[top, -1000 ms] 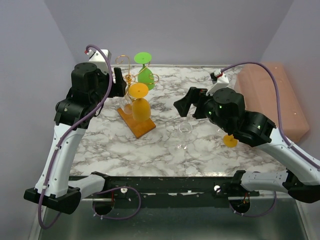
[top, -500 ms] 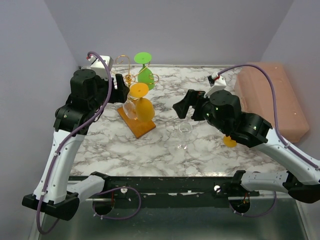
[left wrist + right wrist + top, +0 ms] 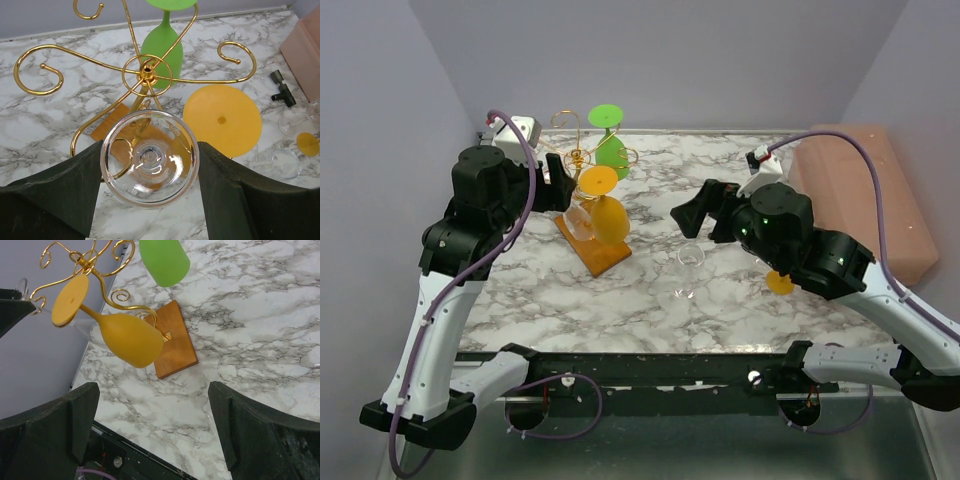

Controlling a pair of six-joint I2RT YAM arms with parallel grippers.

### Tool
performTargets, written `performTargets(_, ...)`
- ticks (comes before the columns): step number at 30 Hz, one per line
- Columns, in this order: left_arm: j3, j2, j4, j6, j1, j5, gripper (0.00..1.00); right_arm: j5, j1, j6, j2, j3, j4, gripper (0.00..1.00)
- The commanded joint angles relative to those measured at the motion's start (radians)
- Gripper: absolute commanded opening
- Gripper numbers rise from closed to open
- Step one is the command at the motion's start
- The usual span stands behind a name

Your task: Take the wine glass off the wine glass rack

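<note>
Pinching clear wine glass [image 3: 146, 150] w/ left gripper [image 3: 150, 172], fingers [image 3: 60, 195] pressed on both sides of what looks like its foot disc; no gap seen either side. Holding it lower centre of left wrist view, just below hub of wine glass rack [image 3: 148, 75]; in top view, centre-left, bowl hanging over wooden base [image 3: 598, 252], right beside orange wine glass [image 3: 604, 218]; can't tell if touching.

Vs 1.0 s ago: pulled L wrist slightly toward bottom edge of top frame and dragged glass along; showing more of clear bowl now, left of orange one, tilted. Reads as sliding stem out along a scroll arm, so extraction under way, not done; seeing a gold curl through the glass in wrist view, so can't confirm stem free of wire.

Keeping right gripper [image 3: 154, 410] spread wide, nothing btwn jaws, parked centre-right of top view, well apart from rack; barely moved vs earlier.

Also hanging on rack: green wine glass [image 3: 611, 148], upper centre. Elsewhere: second clear glass [image 3: 690, 262] upright on marble table [image 3: 570, 300], mid frame; small orange disc [image 3: 780, 282] near it; pink block [image 3: 865, 190] far right.

Next, prob: same pull direction w/o knocking orange glass, then lift away.
</note>
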Motion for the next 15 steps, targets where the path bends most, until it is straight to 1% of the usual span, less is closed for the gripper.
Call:
performTargets(1,0.018,-0.046,-0.023,-0.003,-0.008,-0.011,0.41,-0.005,0.006,0.009,-0.010,-0.018,0.022,1.00)
performTargets(15,0.052,-0.086,-0.078,-0.022,-0.009,0.050,0.41,-0.025,0.005,0.006,-0.002,-0.037,0.056,1.00)
